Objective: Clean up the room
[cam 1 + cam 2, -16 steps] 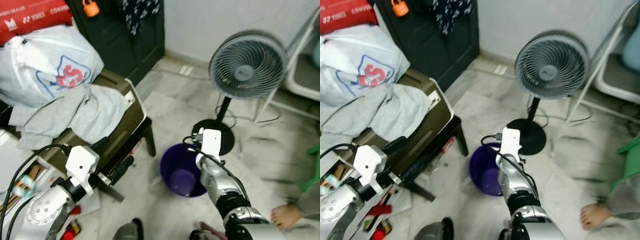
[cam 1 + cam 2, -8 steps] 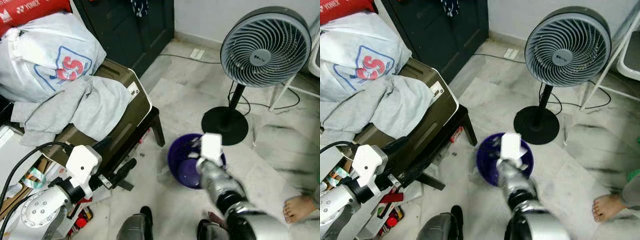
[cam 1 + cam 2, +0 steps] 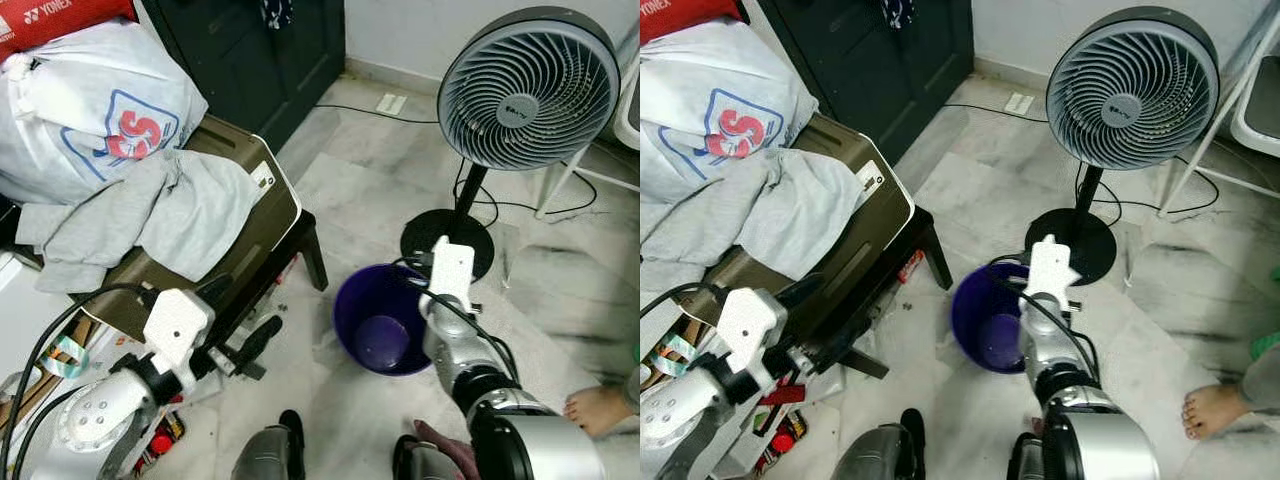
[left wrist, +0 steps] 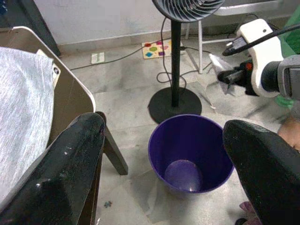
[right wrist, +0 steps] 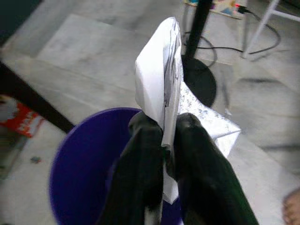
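The right gripper point(image 5: 163, 140) is pinching a crumpled paper scrap point(image 5: 161, 79) above the purple bucket point(image 3: 385, 320), jaws clamped on its lower edge. The scrap is looking light and limp. The left gripper point(image 4: 159, 154) is hanging with jaws apart

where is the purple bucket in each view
Left eye view: purple bucket on the floor, lower centre.
Right eye view: lower centre, partly behind the right arm.
Left wrist view: centre bottom.
Right wrist view: lower left, behind the fingers.
Shared landmark: the fan's round black base beside it.
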Motion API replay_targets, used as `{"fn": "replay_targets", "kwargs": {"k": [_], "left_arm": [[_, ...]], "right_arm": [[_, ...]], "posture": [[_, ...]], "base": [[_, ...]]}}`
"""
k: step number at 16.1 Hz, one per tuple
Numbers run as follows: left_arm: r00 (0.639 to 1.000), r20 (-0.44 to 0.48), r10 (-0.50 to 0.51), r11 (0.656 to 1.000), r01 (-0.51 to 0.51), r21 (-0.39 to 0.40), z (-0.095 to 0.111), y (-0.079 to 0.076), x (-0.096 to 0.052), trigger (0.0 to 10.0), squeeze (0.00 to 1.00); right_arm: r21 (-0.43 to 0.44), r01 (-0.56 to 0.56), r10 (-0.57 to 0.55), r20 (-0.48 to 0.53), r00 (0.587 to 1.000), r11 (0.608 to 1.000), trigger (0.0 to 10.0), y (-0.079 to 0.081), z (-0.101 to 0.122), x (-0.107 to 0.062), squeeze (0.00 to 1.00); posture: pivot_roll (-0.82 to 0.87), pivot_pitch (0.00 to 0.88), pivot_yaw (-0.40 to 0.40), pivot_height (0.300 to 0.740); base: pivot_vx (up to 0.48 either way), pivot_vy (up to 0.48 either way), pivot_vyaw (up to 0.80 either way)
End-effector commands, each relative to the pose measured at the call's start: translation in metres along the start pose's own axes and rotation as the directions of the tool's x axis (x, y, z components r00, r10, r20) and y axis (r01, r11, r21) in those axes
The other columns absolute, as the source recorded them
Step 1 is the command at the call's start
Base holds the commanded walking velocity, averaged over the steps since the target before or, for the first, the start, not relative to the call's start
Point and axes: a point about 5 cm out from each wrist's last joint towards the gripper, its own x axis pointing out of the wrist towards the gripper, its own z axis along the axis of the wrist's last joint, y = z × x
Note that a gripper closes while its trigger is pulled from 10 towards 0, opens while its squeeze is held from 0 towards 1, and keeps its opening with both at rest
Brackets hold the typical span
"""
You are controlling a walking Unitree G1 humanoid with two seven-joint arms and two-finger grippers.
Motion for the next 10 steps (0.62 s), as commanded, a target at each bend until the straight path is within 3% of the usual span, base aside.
{"fn": "replay_targets", "kwargs": {"k": [1, 3, 10], "left_arm": [[0.999, -0.026, 0.031, 0.999, -0.031, 0.005, -0.006, 0.004, -0.003, 10.0, 0.00], [0.994, -0.024, 0.106, 0.994, -0.106, 0.019, -0.006, 0.016, -0.004, 10.0, 0.00], [0.992, -0.006, 0.129, 0.992, -0.129, 0.017, -0.009, 0.019, 0.006, 10.0, 0.00]], "right_arm": [[0.007, -0.039, 0.039, -0.007, 0.999, 0.999, 10.0, 0.009, -0.003, -0.003, 1.00], [-0.018, -0.105, 0.105, 0.023, 0.994, 0.994, 10.0, 0.020, -0.002, -0.006, 1.00], [-0.041, -0.155, 0.156, -0.001, 0.988, 0.987, 10.0, 0.026, -0.001, -0.005, 1.00]], "posture": [[0.26, 0.283, 0.121, 0.740], [0.26, 0.272, 0.116, 0.740], [0.24, 0.232, 0.104, 0.740]], "base": [[0.000, 0.000, 0.00], [0.000, 0.000, 0.00], [0.000, 0.000, 0.00]]}}
